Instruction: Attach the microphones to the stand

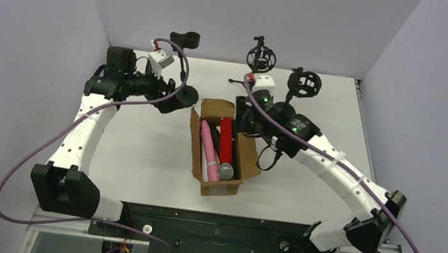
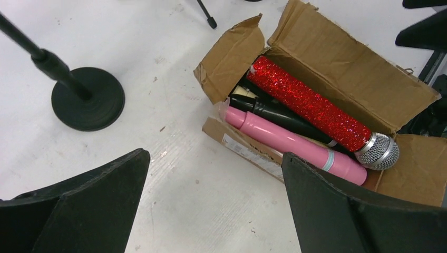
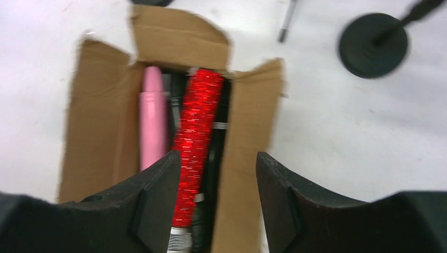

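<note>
On the left, we see the left gripper [image 2: 215,155] hanging over the white table [image 1: 141,148] with its jaws spread wide and nothing between them. Just beside it stands a black stand [image 2: 88,98] on a round base, with a clip at its top.

In the middle lies the open cardboard box [image 2: 342,58], and the microphones are in it. The pink microphone [image 2: 284,139] is on the left and the red glittery microphone [image 2: 311,108] on the right with its silver mesh head at the near end. We also see a black microphone [image 2: 279,118] partly under them.

The right gripper [image 3: 217,154] hovers above the box, over the red one. Its jaws are apart and pinch nothing.

Further right, at the far side of the table, we see two more stands with ring mounts [image 1: 261,57] [image 1: 305,83], both empty.
</note>
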